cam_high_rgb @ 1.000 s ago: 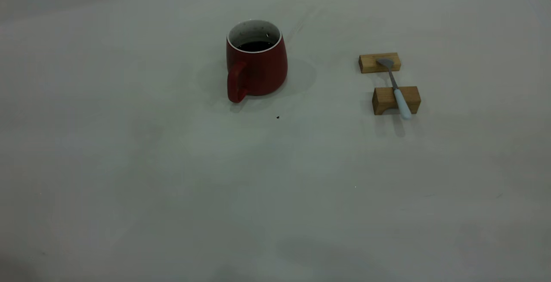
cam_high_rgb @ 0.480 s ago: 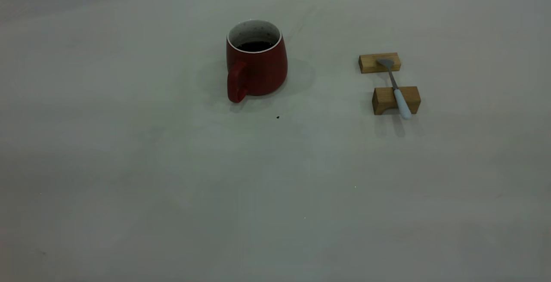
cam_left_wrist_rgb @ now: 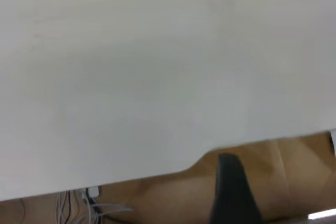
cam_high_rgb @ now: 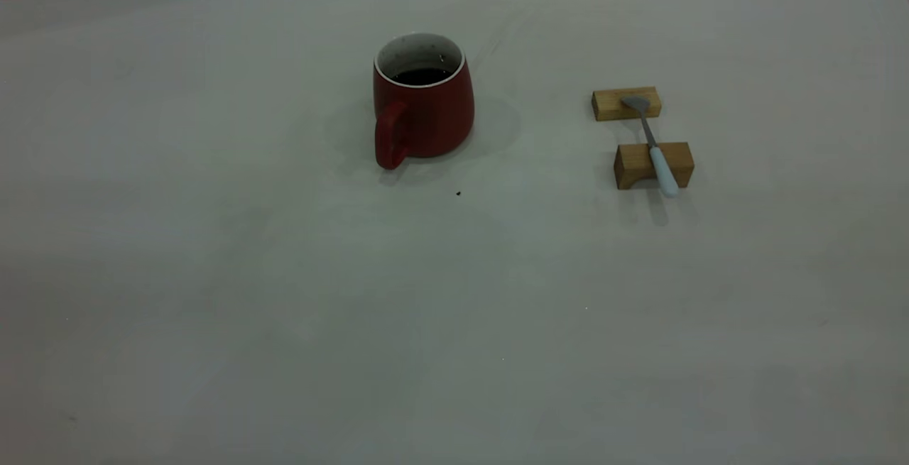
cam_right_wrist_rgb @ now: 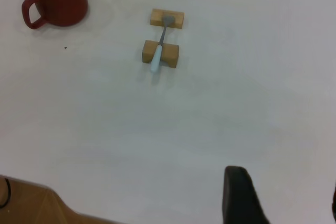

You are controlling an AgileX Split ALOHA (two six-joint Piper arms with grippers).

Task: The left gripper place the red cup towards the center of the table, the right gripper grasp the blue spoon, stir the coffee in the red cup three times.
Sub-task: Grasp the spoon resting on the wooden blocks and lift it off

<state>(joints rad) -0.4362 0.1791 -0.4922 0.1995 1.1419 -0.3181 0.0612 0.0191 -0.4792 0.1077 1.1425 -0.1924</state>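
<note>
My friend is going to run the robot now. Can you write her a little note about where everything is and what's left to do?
Left gripper: back over the table edge, holding nothing.
Right gripper: jaws open, empty, hanging back from the blue spoon.
Red cup with coffee: upright, mid-table towards the far side.
Spoon lies across two wooden blocks, right of the cup.
Done: cup looks placed. Left: grab spoon, stir three times.
</note>
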